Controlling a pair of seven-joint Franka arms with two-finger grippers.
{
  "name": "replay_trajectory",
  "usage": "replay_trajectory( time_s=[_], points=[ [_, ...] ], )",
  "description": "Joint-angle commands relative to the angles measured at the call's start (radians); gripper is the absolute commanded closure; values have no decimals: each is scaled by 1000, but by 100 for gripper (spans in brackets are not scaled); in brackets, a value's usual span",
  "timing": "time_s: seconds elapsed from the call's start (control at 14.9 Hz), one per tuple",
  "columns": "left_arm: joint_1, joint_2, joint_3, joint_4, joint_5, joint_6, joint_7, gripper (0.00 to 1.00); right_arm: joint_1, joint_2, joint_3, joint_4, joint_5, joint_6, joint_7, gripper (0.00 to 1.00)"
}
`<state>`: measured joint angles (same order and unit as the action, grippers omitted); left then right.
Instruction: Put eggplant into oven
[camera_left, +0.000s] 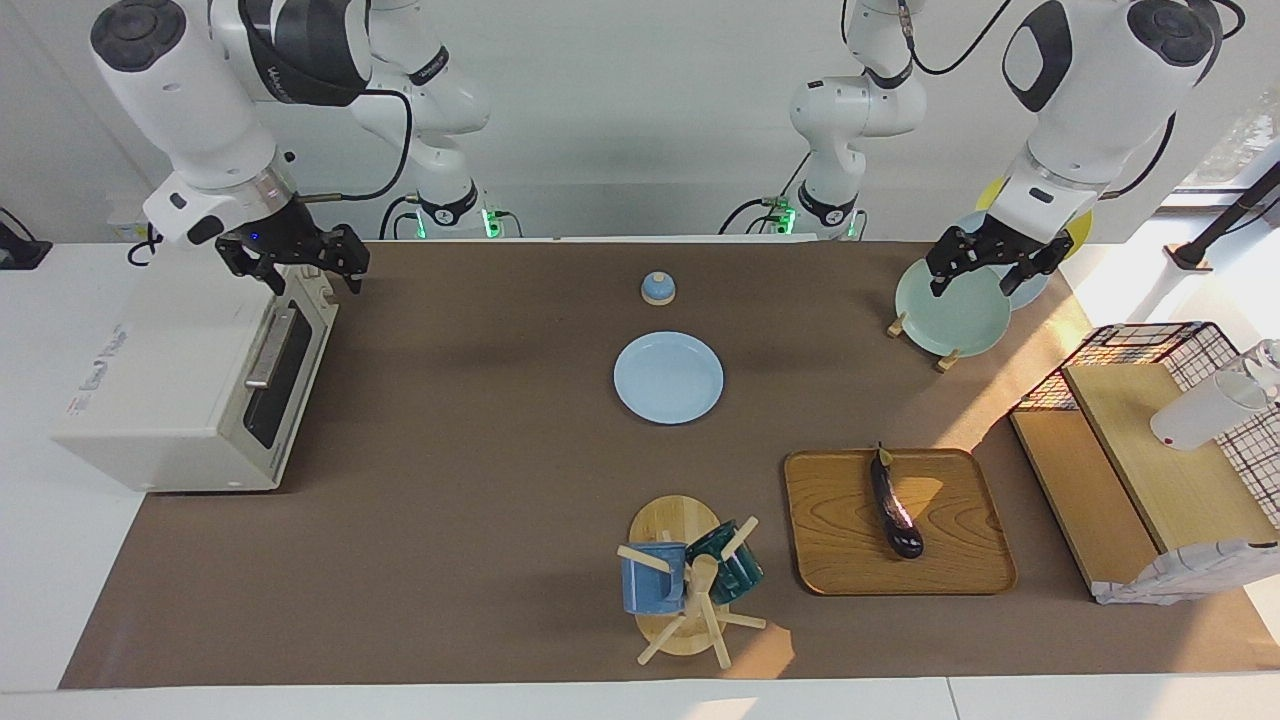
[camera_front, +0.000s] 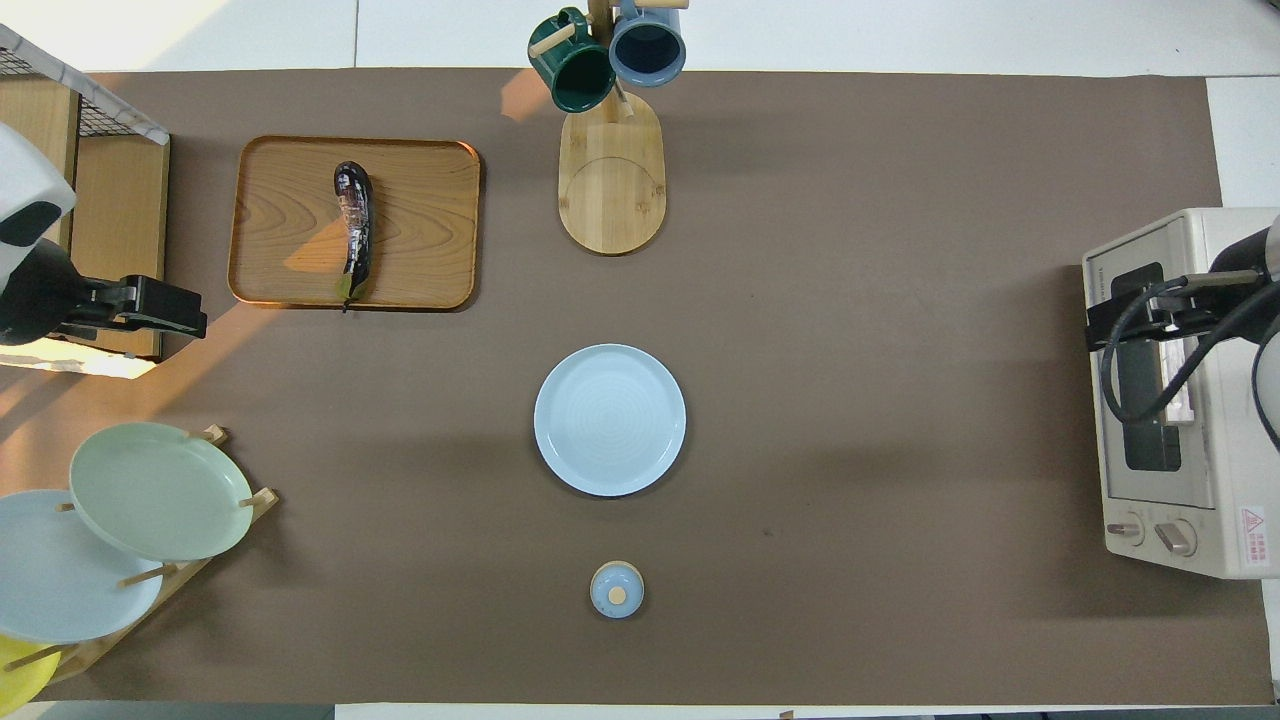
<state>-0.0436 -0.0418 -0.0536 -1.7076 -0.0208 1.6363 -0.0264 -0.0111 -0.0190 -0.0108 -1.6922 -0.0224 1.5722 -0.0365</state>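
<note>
Left gripper (camera_left: 985, 270) and right gripper (camera_left: 300, 262) both gape empty; glossy dark eggplant (camera_left: 895, 505) lies on tray (camera_left: 960, 560).

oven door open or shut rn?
Shut. The oven door sits flush with the front, handle against the body, dark window facing the table. Eggplant lies on the wooden tray.

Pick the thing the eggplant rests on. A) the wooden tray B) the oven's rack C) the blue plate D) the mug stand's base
A: the eggplant lies crosswise on the wooden tray, apart from everything else.
</note>
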Motion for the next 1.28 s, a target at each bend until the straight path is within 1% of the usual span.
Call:
replay_trajectory(
  time_s=[0.0, 0.54, 0.67, 0.74, 0.81, 0.87, 0.94, 1.01, 1.08, 1.21],
  points=[
    [1, -9, 3, -15, -7, 19, -7, 0, -10, -19, 5, -12, 25, -8, 15, 0],
    [1, -9, 3, -17, -16, 27, -9, 0, -21, -21, 2, -14, 25, -6, 3, 0],
    [1, -10, 3, -20, -27, 43, -6, 0, -30, -22, 2, -17, 27, -6, -2, 0],
    [1, -10, 3, -23, -30, 63, -7, 0, -44, -30, 2, -38, 27, 15, -9, 0],
    [1, -9, 3, -23, -30, 77, -7, 0, -47, -35, 2, -55, 27, 52, -16, 42],
    [-1, -6, 3, -21, -30, 88, -6, 0, -49, -41, 2, -81, 27, 92, -34, 73],
    [-2, -3, 3, -21, -30, 108, -4, 0, -53, -64, 2, -131, 25, 135, -87, 85],
    [-4, 3, 3, -21, -30, 112, -4, 0, -65, -71, 0, -158, 22, 188, -142, 100],
    [-6, 19, 3, -14, -31, 119, -6, 0, -87, -75, 0, -179, 21, 221, -192, 100],
    [-7, 48, 3, -6, -56, 138, -9, 0, -104, -88, 0, -217, 12, 235, -206, 100]
  ],
)
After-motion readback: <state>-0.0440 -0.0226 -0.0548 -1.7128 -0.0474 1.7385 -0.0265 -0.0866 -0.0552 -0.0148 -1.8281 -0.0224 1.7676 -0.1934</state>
